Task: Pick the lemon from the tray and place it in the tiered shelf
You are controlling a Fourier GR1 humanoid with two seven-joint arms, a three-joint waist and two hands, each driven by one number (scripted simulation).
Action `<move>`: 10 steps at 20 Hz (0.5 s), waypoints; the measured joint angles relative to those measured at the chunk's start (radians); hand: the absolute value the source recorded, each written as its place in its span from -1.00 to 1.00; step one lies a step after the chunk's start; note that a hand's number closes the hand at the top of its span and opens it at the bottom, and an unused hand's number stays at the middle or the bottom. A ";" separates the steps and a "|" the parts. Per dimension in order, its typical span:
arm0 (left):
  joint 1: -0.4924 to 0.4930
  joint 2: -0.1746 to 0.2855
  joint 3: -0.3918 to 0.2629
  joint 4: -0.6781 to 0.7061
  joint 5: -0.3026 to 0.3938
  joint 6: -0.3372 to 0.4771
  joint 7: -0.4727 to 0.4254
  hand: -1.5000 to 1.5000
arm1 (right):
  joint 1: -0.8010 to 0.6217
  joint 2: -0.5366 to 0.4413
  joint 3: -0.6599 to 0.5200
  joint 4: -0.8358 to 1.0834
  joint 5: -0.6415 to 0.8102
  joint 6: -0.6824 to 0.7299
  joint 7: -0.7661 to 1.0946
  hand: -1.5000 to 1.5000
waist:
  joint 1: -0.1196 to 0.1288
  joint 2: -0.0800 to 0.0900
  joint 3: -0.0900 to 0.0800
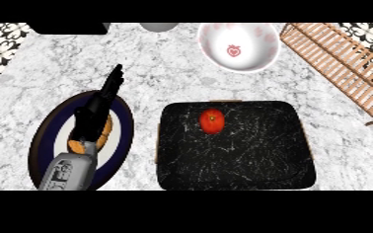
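A black speckled tray [241, 163] lies on the marble counter at centre right. On its upper left part sits a round red fruit with a small stem spot [212, 121]; it looks like a tomato, not a lemon. The wooden slatted tiered shelf [331, 59] runs along the upper right edge. My left hand [97, 111] hovers over a plate at the left, its fingers straight and pointing up and away, holding nothing. It is well to the left of the tray. My right hand does not show.
A dark-rimmed white plate [44, 133] with an orange-brown food item [107, 131] lies under my left hand. A white bowl with a pink strawberry motif [239, 47] stands at the top centre. A dark object [69, 27] and a grey one [159, 26] sit at the top edge.
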 measured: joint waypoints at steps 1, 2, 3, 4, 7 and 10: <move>0.002 0.000 0.002 0.000 0.000 0.000 -0.004 0.00 | 0.007 0.014 -0.002 -0.022 0.000 -0.003 0.000 -1.00 | -0.002 -0.001 0.000; 0.000 0.003 0.007 0.013 0.002 -0.002 -0.017 0.00 | 0.016 0.027 -0.007 -0.041 -0.003 -0.010 -0.002 -1.00 | -0.004 -0.001 0.000; 0.007 -0.001 0.001 0.007 -0.001 -0.001 -0.014 0.00 | 0.012 0.031 -0.012 -0.057 -0.005 -0.014 -0.004 -1.00 | -0.002 -0.001 0.000; -0.002 0.002 0.005 0.010 0.001 -0.005 -0.009 0.00 | 0.018 0.043 -0.015 -0.076 -0.008 -0.024 -0.008 -1.00 | -0.003 -0.001 0.000; -0.002 -0.001 0.001 0.004 -0.004 -0.002 -0.001 0.00 | 0.009 0.048 -0.038 -0.108 -0.043 -0.061 -0.035 -1.00 | -0.002 -0.001 0.000; 0.010 -0.007 -0.006 -0.008 -0.010 0.002 0.004 0.00 | -0.007 0.064 -0.048 -0.132 -0.075 -0.080 -0.052 -1.00 | -0.001 -0.002 0.000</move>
